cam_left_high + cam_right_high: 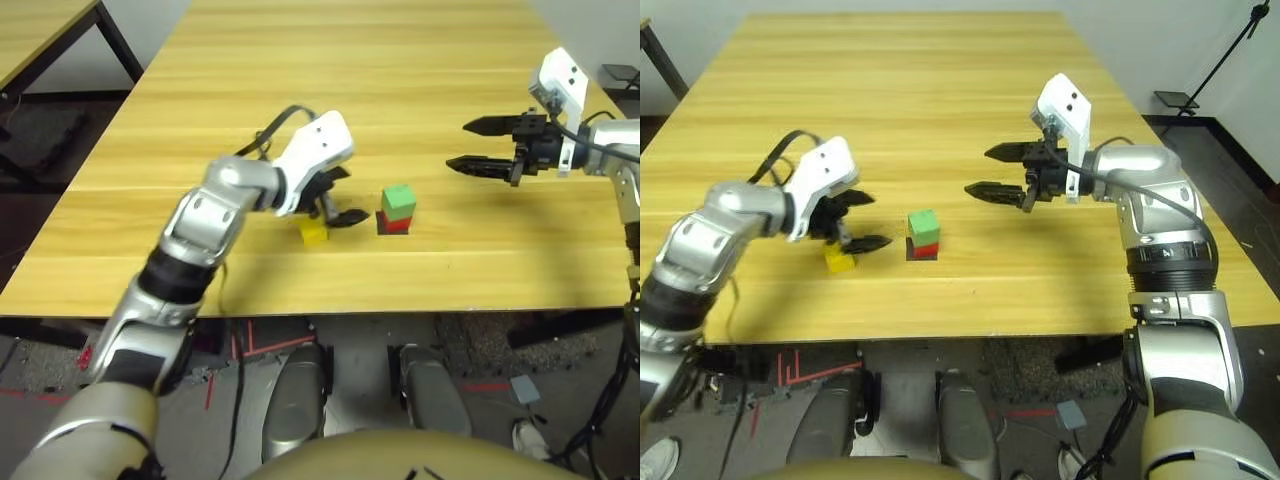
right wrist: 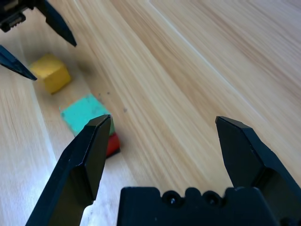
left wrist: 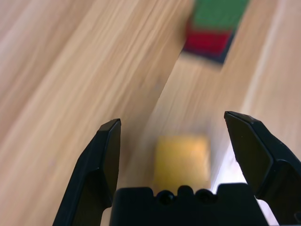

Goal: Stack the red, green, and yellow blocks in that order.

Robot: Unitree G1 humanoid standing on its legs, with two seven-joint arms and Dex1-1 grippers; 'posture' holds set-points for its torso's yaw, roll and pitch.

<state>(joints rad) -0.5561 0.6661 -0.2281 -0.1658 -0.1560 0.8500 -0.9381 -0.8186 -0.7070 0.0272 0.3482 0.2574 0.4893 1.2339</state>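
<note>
The left gripper [image 1: 338,200] hangs spread wide at mid-frame, the yellow block [image 1: 314,232] lying loose on the table [image 1: 420,90] just under its fingertips. To the right, close by, the green block [image 1: 399,200] sits on the red block [image 1: 393,223]. The right gripper [image 1: 483,146], also spread wide and empty, hovers at the right, well apart from them. Bare wood stretches toward the top edge.

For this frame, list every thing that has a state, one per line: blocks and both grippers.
red block: on the table, bottom of the stack, on a flat black square patch.
green block: stacked on the red block.
yellow block: loose on the table, not stacked, apart from the stack.
left gripper: open, empty, over the yellow block.
right gripper: open, empty, above the table, off to the side of the stack.
</note>
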